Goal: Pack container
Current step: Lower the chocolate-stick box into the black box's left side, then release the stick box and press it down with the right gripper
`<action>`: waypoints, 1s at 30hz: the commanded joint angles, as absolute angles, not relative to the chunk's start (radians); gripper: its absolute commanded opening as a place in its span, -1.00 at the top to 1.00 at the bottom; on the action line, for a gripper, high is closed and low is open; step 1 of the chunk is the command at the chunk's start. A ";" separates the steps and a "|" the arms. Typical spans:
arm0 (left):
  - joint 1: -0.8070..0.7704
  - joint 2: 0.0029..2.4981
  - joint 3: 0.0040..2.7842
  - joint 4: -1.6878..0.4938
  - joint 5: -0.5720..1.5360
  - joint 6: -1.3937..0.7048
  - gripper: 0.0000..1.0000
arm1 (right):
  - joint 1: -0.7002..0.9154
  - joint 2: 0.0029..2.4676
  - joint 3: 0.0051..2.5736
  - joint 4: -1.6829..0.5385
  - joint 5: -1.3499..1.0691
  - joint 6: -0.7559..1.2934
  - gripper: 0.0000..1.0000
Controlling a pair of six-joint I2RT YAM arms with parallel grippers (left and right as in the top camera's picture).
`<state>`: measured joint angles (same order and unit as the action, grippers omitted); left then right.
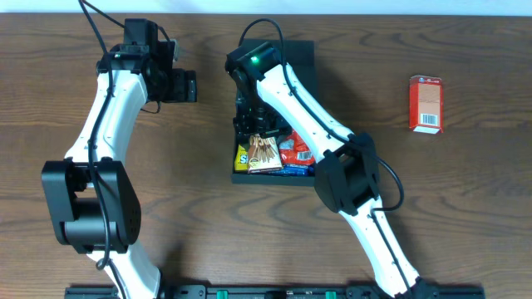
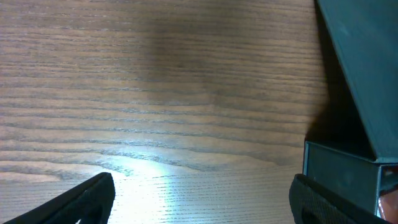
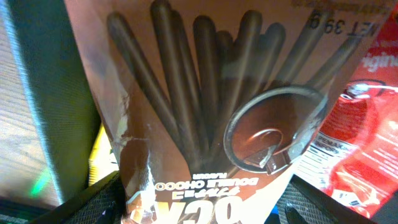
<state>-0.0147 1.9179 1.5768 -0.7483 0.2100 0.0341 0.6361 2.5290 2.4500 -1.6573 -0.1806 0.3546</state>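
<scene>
Overhead, the left gripper [image 1: 184,85] hovers above the table [image 1: 208,208] at nine o'clock of the container [image 1: 301,56], while the right gripper [image 1: 248,124] reaches into it, half hidden by its own arm. At the left wrist, the fingers [image 2: 87,199] stand spread wide with nothing between them, and the container [image 2: 367,74] is cut off at three o'clock. At the right wrist, the fingers [image 3: 93,202] flank a brown chocolate-stick packet [image 3: 186,93] inside the container [image 3: 43,81]; whether they pinch it I cannot tell.
</scene>
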 commanded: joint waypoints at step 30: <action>-0.012 1.919 1.573 -0.752 0.211 0.050 -0.82 | 0.604 2.464 2.460 -1.608 -0.317 0.630 -0.69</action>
